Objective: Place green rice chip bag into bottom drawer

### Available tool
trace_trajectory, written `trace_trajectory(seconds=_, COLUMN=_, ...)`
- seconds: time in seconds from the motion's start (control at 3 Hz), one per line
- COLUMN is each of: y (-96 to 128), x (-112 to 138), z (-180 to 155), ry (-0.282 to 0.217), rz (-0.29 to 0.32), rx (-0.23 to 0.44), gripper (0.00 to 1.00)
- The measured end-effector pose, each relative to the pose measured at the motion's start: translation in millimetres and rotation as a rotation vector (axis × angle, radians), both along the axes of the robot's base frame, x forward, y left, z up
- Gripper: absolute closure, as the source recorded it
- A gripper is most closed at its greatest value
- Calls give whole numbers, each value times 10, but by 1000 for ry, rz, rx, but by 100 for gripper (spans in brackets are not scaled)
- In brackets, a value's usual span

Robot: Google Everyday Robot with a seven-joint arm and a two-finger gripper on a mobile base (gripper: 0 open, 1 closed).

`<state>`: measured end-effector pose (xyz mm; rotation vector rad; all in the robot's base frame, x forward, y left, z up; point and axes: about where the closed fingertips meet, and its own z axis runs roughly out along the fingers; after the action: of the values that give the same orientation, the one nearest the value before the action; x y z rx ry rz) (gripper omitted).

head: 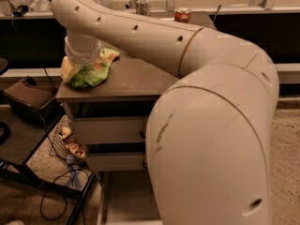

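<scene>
- My gripper [85,63] is at the left end of the cabinet top [136,78], pressed down into the green rice chip bag [93,72]. The wrist hides it, so I cannot tell whether it is closed on the bag or only resting on it.
- The bag lies crumpled on the cabinet's left front corner, part of it overhanging the left edge.
- The bottom drawer [125,204] stands pulled out at the foot of the cabinet, below the two drawer fronts [110,128]. My own arm [211,139] covers most of it.
- Step in hand, as I judge it: secure the bag, then lift it off the cabinet.
- Grip note: the foil is glossy and slack, so I pinch a fold rather than the flat face.
- Lift straight up before moving sideways; dragging could tip the bag off the cabinet's left edge.
- Path: out past the cabinet's front edge, then down in front of the drawer fronts, keeping clear of their handles.
- Release low over the drawer floor, inside its walls.
</scene>
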<state>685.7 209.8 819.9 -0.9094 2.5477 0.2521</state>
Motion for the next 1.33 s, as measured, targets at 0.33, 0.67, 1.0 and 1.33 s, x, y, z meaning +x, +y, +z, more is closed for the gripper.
trace_trajectory(seconds=0.33, y=0, x=0, z=0, ry=0, rz=0, rx=0, gripper=100)
trace_trajectory(seconds=0.67, y=-325, x=-50, z=300, ry=-5, rz=-7, rx=-36, gripper=100)
trace_trajectory(seconds=1.0, y=-800, x=-202, z=772, ry=-49, rz=-32, rx=-54, gripper=100)
trace_trajectory(seconds=1.33, y=-1312, x=-543, z=1106, ry=-66, rz=-62, rx=-14, gripper=100)
